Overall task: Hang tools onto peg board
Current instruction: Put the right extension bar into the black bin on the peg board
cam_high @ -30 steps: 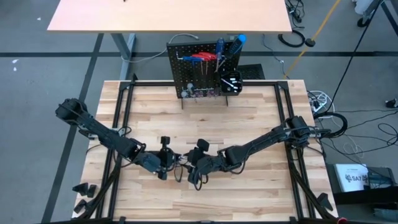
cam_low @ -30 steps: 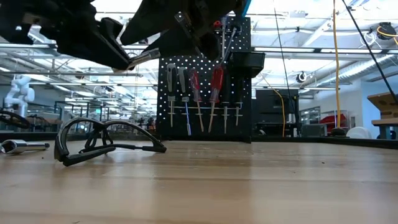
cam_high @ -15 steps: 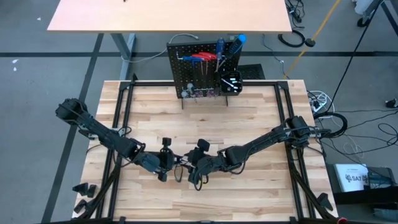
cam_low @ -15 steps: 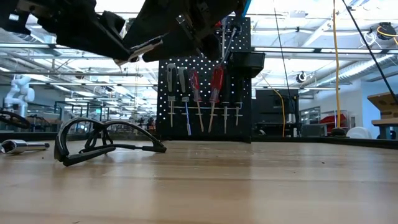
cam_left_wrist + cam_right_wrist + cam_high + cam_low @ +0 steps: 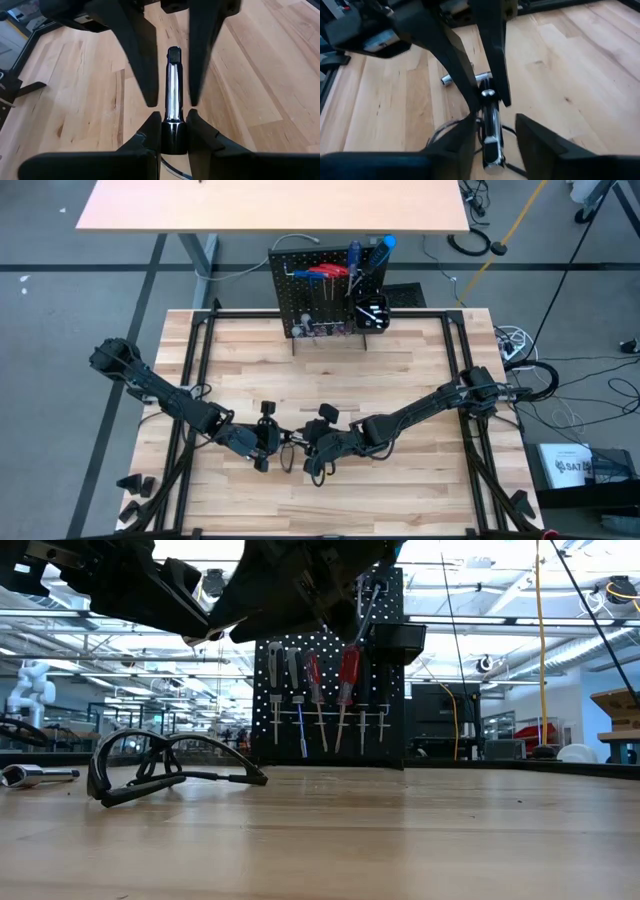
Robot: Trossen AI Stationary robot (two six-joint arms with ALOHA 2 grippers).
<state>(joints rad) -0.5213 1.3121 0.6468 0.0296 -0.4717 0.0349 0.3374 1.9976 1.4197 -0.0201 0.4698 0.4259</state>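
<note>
I see my left gripper (image 5: pixel 171 135) in the lower middle of the left wrist view, its fingers narrow and clamped on the black end of a small chrome tool (image 5: pixel 172 85), a shiny silver rod with a dark tip. In that view the fingers of the other arm come down from the upper edge, one on each side of the rod, apart from it. In the right wrist view, my right gripper (image 5: pixel 492 132) stands half wide around the same chrome tool (image 5: pixel 489 125); whether its fingers touch the rod I cannot tell.

In the high view the two grippers meet in the lower middle of the frame, the left gripper (image 5: pixel 275 442) just beside the right gripper (image 5: pixel 312 448), above the wooden table (image 5: pixel 420 490).

In the low view a pair of black safety glasses (image 5: pixel 165 768) lies on the table at the left. The peg board (image 5: pixel 325 290) stands upright at the upper middle of the high view, well apart from the grippers, with red-handled screwdrivers (image 5: pixel 348 675) hanging on it.
</note>
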